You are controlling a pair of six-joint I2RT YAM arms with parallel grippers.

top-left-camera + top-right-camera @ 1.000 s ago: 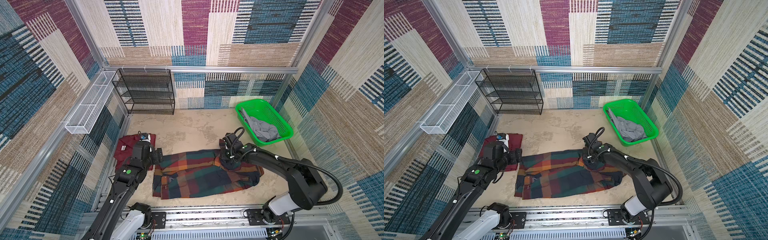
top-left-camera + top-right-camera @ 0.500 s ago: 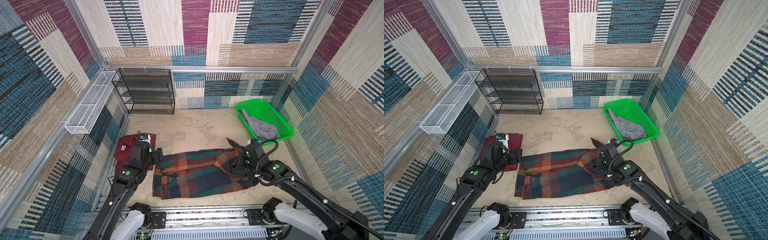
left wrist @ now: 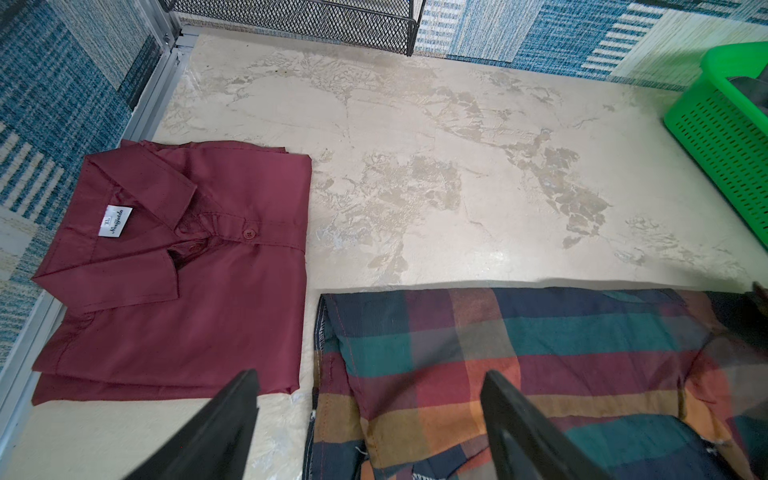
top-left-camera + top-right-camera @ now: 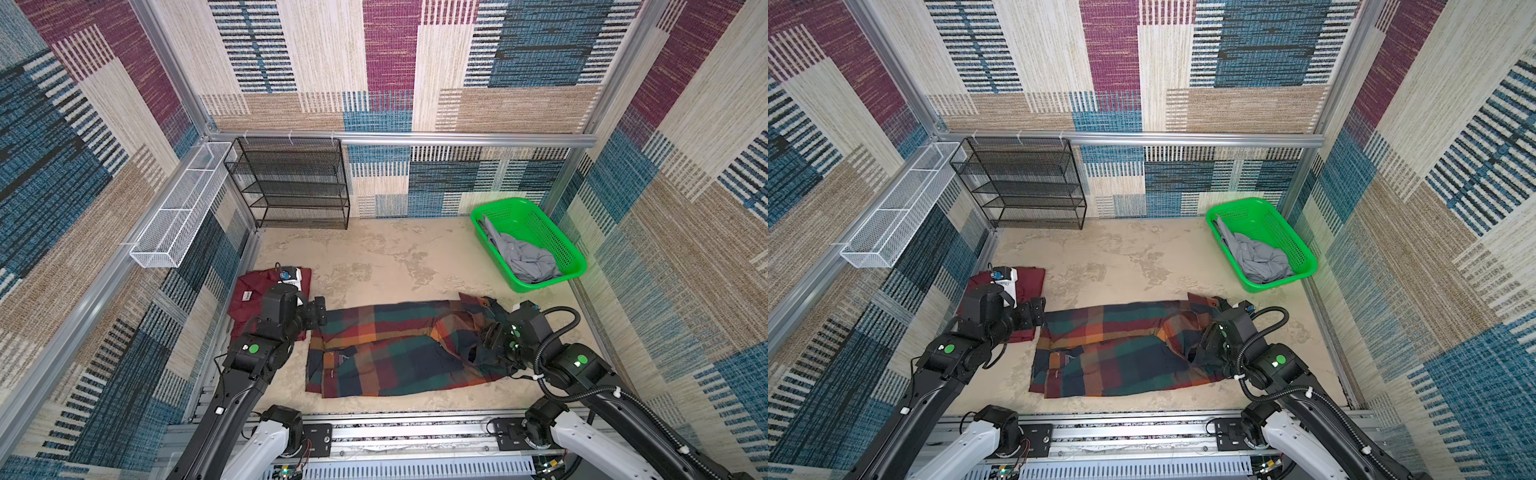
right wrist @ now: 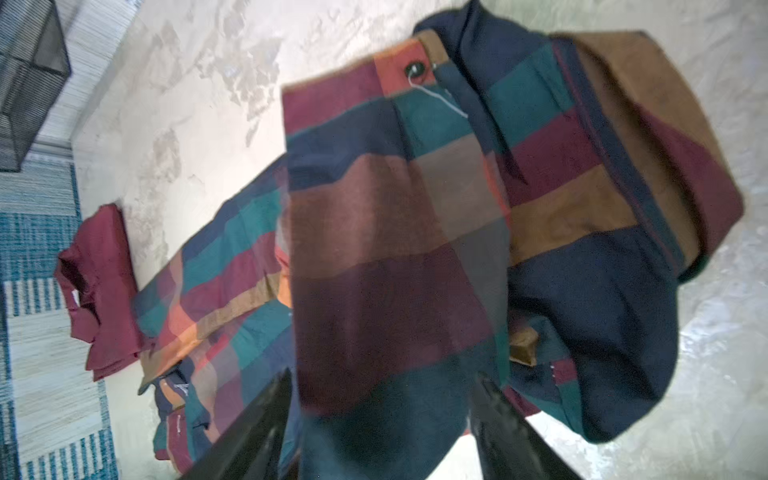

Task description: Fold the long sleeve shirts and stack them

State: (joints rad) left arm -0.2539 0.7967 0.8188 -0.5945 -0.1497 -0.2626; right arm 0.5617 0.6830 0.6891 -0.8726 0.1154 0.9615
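Observation:
The plaid shirt point(image 4: 386, 357) point(image 4: 1113, 353) lies lengthways across the front of the table, with one sleeve folded over its right end. My right gripper point(image 4: 485, 338) point(image 4: 1204, 341) hangs over that end. In the right wrist view its jaws point(image 5: 382, 374) stand apart, with the plaid sleeve point(image 5: 395, 249) lying loose between them. My left gripper point(image 4: 320, 316) point(image 3: 370, 374) is open and empty, high above the shirt's left edge point(image 3: 328, 353). The folded maroon shirt point(image 3: 187, 270) point(image 4: 249, 291) lies to its left. The grey shirt point(image 4: 523, 257) point(image 4: 1258, 257) is crumpled in the green basket.
The green basket point(image 4: 498, 204) point(image 4: 1237, 204) stands at the back right. A black mesh rack point(image 4: 291, 183) stands against the back wall, and a white wire basket point(image 4: 178, 212) hangs on the left wall. Bare beige tabletop point(image 4: 386, 257) stretches behind the plaid shirt.
My right gripper carried the plaid sleeve from the shirt's middle to its right end, then opened; the sleeve now lies there. The left arm has not moved.

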